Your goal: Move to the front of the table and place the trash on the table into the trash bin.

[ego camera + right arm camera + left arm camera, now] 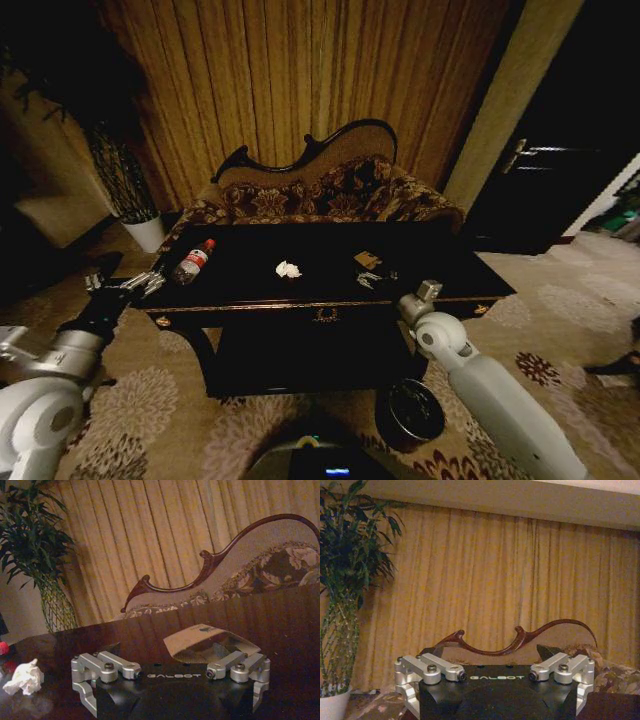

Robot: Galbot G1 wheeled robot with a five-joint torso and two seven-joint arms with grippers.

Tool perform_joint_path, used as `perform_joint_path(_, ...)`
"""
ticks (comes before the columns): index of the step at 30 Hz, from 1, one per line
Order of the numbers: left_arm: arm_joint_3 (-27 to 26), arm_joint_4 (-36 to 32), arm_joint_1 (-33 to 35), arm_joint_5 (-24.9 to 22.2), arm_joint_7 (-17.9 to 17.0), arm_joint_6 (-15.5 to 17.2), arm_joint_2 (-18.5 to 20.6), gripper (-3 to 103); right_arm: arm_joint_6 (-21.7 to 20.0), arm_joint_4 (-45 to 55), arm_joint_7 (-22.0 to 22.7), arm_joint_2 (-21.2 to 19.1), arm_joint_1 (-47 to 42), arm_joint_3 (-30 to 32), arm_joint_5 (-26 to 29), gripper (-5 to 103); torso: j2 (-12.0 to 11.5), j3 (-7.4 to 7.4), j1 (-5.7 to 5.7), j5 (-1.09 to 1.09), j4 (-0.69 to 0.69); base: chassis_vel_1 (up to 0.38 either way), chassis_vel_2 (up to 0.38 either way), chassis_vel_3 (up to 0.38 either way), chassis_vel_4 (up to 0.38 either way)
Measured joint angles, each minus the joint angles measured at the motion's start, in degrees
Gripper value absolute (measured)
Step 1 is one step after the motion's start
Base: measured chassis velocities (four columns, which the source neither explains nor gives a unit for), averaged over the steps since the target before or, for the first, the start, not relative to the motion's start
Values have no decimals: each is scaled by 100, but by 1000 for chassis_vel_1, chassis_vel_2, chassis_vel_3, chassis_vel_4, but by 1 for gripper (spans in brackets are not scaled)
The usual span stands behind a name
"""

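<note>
1. The left gripper (125,284) is hovering just off the table's left end with its metal fingers spread, holding nothing; in its wrist view only curtain, sofa and potted plant are lying beyond the fingers.
2. A clear plastic bottle (193,261) with a red label and cap is lying tilted on the glossy black table (250,290), just to the right of that gripper.
3. A crumpled white paper wad (288,269) is sitting near the tabletop's middle, between the two grippers.
4. A tan-brown wrapper scrap (367,259), folded and cardboard-like, is resting directly ahead of the right gripper (375,279), whose silver fingers are standing apart low over the tabletop with the scrap (200,640) just beyond them.
5. The round, dark trash bin (411,410) is standing on the flowered carpet (150,400) below the right arm's elbow, beside the table's front.
6. A carved-back patterned sofa (320,190) and a potted plant (125,180) are standing behind the table.
</note>
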Motion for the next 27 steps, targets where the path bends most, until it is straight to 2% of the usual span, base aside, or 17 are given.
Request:
perform_joint_path(9, -106, 26, 6, -20, -1, -4, 16, 100, 2, -165, 3, 2, 348, -222, -9, 100, 0, 0, 0, 0, 0, 0, 0, 0, 0)
perform_joint_path(12, -106, 26, 5, -20, -1, -6, 7, 100, 2, -181, 1, 2, 375, -263, -23, 103, 0, 0, 0, 0, 0, 0, 0, 0, 0)
perform_joint_path(15, -116, 26, 2, -22, -1, -10, 4, 100, 3, -208, 1, -5, 390, -300, -108, 90, 0, -1, 0, 0, 0, 0, 0, 0, 0)
perform_joint_path(16, -116, 26, 2, -22, -1, -10, 4, 100, 3, -208, 1, -5, 390, -300, -108, 90, 0, -1, 0, 0, 0, 0, 0, 0, 0)
perform_joint_path(19, -138, 32, 4, -26, -1, -14, -1, 100, 15, -217, 0, -13, 372, -308, -173, 74, 0, 0, 0, 0, 0, 0, 0, 0, 0)
perform_joint_path(21, -140, 38, 6, -27, -1, -19, -4, 100, 22, -221, 1, -13, 363, -307, -190, 74, 0, 0, 0, 0, 0, 0, 0, 0, 0)
perform_joint_path(26, -140, 65, 17, -32, 1, -150, -3, 100, 95, -230, 1, -26, 292, -273, -244, 47, 0, 0, 0, 0, 0, 0, 0, 0, 0)
perform_joint_path(27, -140, 65, 17, -32, 1, -150, -3, 100, 95, -230, 1, -26, 292, -273, -244, 47, 0, 0, 0, 0, 0, 0, 0, 0, 0)
